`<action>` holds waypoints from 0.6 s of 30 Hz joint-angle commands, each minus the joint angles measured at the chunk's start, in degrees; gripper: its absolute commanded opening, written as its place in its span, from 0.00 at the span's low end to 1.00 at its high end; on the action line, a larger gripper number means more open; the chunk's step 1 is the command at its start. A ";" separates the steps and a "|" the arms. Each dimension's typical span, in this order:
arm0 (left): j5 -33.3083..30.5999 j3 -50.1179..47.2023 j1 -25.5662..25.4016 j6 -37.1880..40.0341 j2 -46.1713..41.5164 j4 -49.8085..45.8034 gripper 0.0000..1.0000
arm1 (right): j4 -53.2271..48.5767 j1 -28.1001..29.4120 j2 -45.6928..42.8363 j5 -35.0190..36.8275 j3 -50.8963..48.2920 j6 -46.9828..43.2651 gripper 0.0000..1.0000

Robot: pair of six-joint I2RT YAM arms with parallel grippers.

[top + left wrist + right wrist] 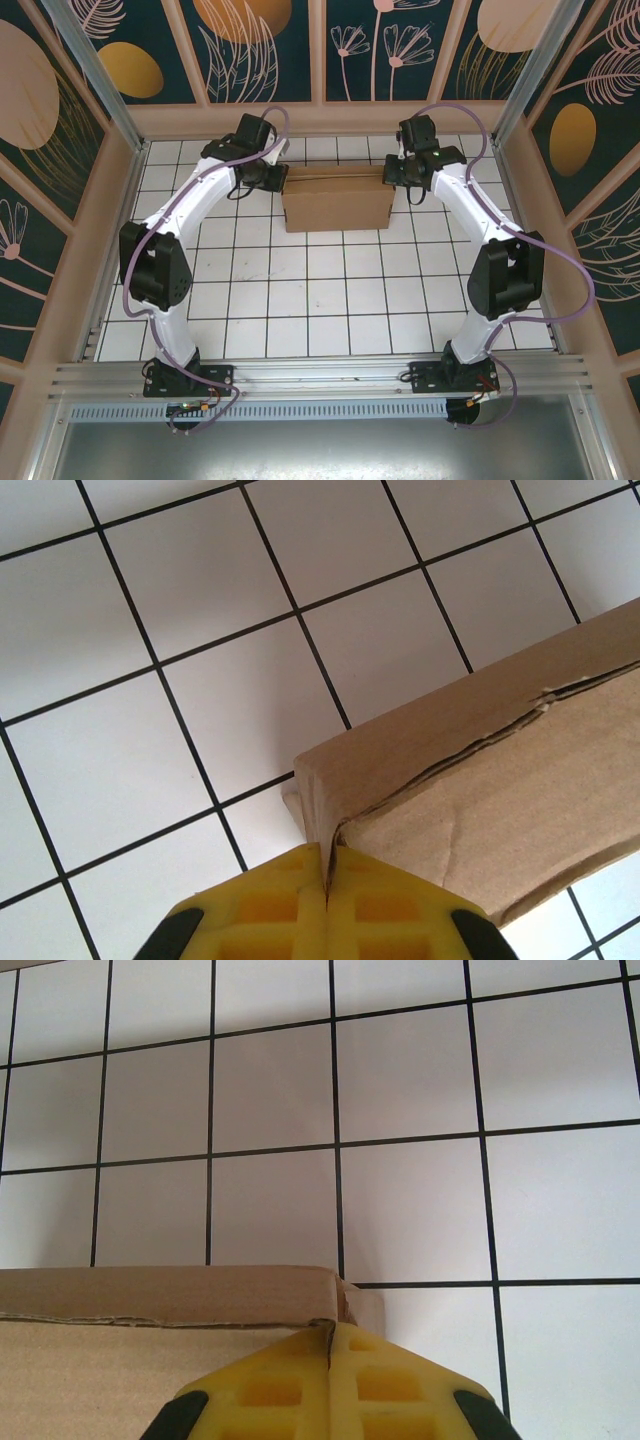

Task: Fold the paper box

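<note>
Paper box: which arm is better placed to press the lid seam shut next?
Probably left. The left hand sits at the paper box corner where the lid seam gapes; the right hand is at a corner whose seam looks tighter. Both are shut.

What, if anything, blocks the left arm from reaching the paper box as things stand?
Likely nothing, so yes. The left gripper, shut, sits right at the left end of the paper box, apparently touching its corner.
</note>
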 commanded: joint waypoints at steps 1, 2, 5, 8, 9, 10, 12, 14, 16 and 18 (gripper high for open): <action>4.81 3.57 -0.37 -1.69 1.96 -1.83 0.00 | -3.69 1.71 0.79 -0.37 -1.85 -1.65 0.00; 5.87 3.88 -0.37 -1.77 2.06 -1.96 0.00 | -3.52 1.79 0.74 -0.32 -2.12 -2.04 0.00; 7.31 4.64 -0.38 -2.80 1.92 -2.06 0.00 | -3.46 2.04 0.72 0.67 -2.65 -3.15 0.00; 7.70 5.90 -0.37 -4.03 2.18 -2.63 0.00 | -3.29 2.21 0.48 1.85 -3.13 -3.97 0.00; 7.71 6.59 -0.37 -4.54 2.44 -3.08 0.00 | -3.21 2.28 0.41 2.03 -3.27 -4.30 0.00; 7.77 7.24 -0.38 -4.92 2.66 -3.59 0.00 | -3.11 2.30 0.40 2.21 -3.52 -4.81 0.00; 8.15 7.97 -0.37 -5.16 2.78 -4.02 0.00 | -2.85 2.58 0.31 3.12 -3.83 -5.48 0.00; 7.82 8.07 -0.37 -5.29 2.46 -3.85 0.00 | -2.77 2.70 0.53 4.15 -4.17 -5.64 0.00; 7.53 7.89 -0.37 -5.38 2.09 -3.58 0.00 | -2.42 2.66 0.48 4.90 -4.52 -5.51 0.00; 7.77 7.09 -0.38 -5.35 1.81 -2.69 0.00 | -1.89 2.42 0.25 4.72 -4.65 -3.57 0.00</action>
